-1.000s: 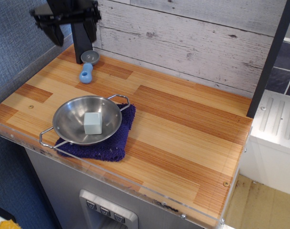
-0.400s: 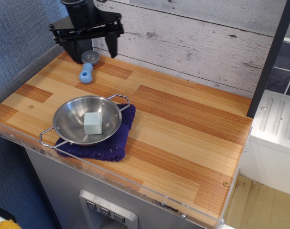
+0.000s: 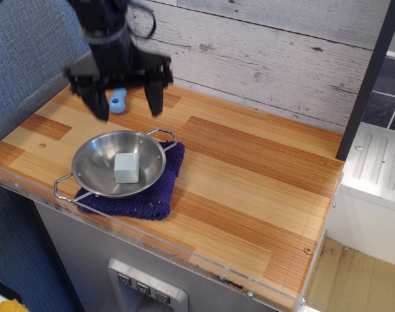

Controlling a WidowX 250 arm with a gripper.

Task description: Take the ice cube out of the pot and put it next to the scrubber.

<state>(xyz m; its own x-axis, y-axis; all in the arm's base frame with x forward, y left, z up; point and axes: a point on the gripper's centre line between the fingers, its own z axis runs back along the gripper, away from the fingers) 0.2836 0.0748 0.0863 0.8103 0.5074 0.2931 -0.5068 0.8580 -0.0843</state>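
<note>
The ice cube (image 3: 126,168), a pale grey-white block, lies inside the pot (image 3: 93,170), a shallow steel bowl with two wire handles at the front left of the counter. The pot rests on a dark purple cloth (image 3: 159,193). My gripper (image 3: 127,106) hangs open above the pot's far rim, its two black fingers spread wide and empty. Only the light-blue handle of the scrubber (image 3: 118,101) shows between the fingers; its grey head is hidden behind the gripper.
The wooden counter (image 3: 249,175) has a clear plastic front edge. A white plank wall (image 3: 262,52) runs along the back. A dark post (image 3: 369,78) stands at the right, with a white appliance (image 3: 373,169) beyond it.
My gripper has come forward from the back left corner to just above the pot's far rim, now covering the scrubber's head. It stays open. The cube and pot have not moved.
</note>
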